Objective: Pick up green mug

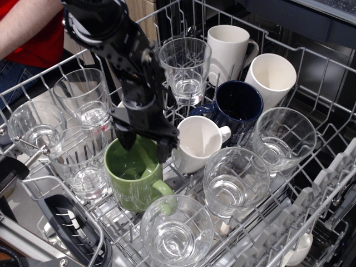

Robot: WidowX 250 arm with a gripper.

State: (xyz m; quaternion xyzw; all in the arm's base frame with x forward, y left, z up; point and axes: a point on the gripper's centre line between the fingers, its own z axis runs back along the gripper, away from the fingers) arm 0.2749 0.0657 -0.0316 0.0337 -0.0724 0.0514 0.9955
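Observation:
The green mug (pixel 133 181) stands upright, mouth up, in the front left of the wire dishwasher rack (pixel 311 183), its lighter handle pointing toward the front right. My black gripper (pixel 146 146) hangs right over the mug's back rim, open. One finger (pixel 127 139) dips toward the mug's mouth at the left. The other finger (pixel 164 150) is at the rim's right edge, beside a white mug (pixel 197 142). Nothing is held.
Several clear glasses (pixel 83 100) crowd the rack to the left, behind and in front of the mug. White mugs (pixel 270 78) and a dark blue mug (pixel 239 105) stand at the back right. A person in red (pixel 33 33) is at the top left.

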